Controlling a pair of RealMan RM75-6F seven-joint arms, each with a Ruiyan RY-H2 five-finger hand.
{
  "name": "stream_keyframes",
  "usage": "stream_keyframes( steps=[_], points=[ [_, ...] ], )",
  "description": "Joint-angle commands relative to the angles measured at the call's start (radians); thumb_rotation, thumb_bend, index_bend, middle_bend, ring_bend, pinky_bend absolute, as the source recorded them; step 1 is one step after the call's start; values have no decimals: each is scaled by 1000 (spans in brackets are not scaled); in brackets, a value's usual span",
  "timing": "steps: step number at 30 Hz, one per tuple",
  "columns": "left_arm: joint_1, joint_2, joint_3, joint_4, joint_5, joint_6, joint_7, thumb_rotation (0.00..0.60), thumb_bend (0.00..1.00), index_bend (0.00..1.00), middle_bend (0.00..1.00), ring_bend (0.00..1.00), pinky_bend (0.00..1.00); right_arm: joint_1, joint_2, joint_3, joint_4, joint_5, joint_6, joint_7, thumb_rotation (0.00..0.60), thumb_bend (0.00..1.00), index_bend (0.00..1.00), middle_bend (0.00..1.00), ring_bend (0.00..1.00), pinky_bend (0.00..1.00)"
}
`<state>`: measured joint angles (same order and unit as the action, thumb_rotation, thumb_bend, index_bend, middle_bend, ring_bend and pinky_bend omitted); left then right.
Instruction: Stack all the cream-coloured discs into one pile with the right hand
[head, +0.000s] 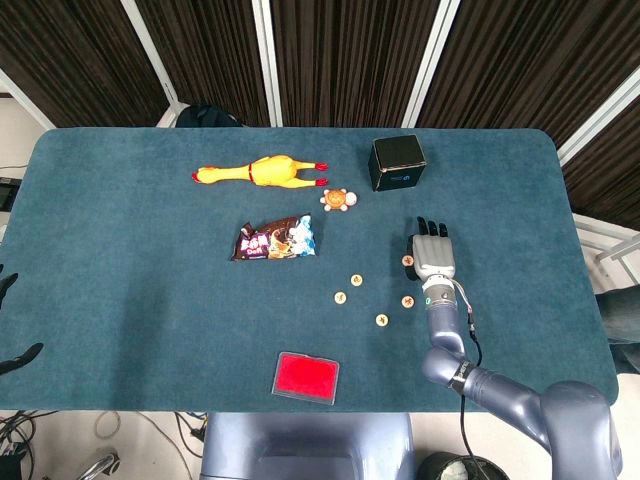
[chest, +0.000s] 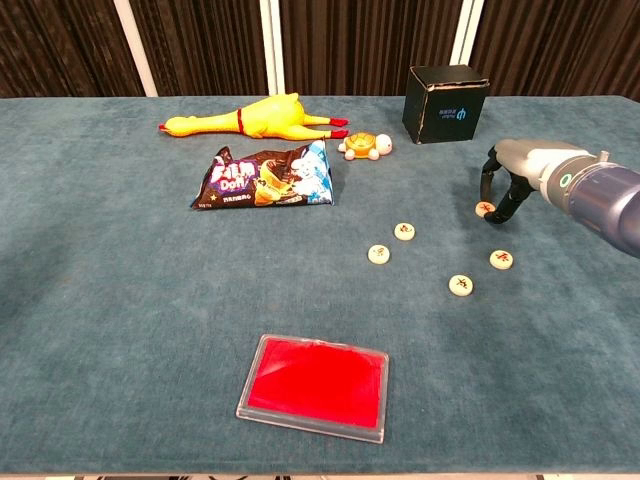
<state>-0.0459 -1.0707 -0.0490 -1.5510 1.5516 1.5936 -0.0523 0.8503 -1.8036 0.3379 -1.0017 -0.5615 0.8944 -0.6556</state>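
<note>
Both views are evenly and brightly lit from above, so the blue worktop (head: 120, 230) shows soft, short shadows only, such as the faint one under the black box (chest: 446, 92) and beneath the right hand (chest: 505, 185). There is no strong glare beyond a mild sheen on the snack bag (chest: 265, 177) and the red tray (chest: 315, 387). Focus is sharp across the worktop, though the head view bows slightly at its edges and the dark curtains (head: 340, 55) behind lose detail.
</note>
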Motion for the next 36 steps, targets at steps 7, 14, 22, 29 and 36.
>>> stream_keyframes(
  steps=[7, 14, 22, 29, 36],
  points=[
    [0, 0, 0, 0, -1, -1, 0, 600, 98, 116, 0, 0, 28, 8, 6, 7, -14, 13, -5, -7, 600, 406, 527, 0, 0, 0],
    [2, 1, -2, 2, -6, 0, -7, 600, 99, 116, 0, 0, 29, -1, 71, 28, -129, 12, 14, 10, 600, 408, 532, 0, 0, 0],
    [3, 3, -4, -1, -6, 4, -9, 600, 98, 116, 0, 0, 29, -95, 248, -22, -439, -76, 92, 50, 600, 408, 531, 0, 0, 0],
    [5, 2, -1, -7, 3, 8, 0, 600, 99, 116, 0, 0, 29, -183, 347, -113, -605, -203, 160, 98, 600, 408, 532, 0, 0, 0],
    [6, 2, 0, -9, 3, 9, 1, 600, 98, 116, 0, 0, 29, -225, 355, -171, -631, -272, 203, 120, 600, 408, 532, 0, 0, 0]
  ],
)
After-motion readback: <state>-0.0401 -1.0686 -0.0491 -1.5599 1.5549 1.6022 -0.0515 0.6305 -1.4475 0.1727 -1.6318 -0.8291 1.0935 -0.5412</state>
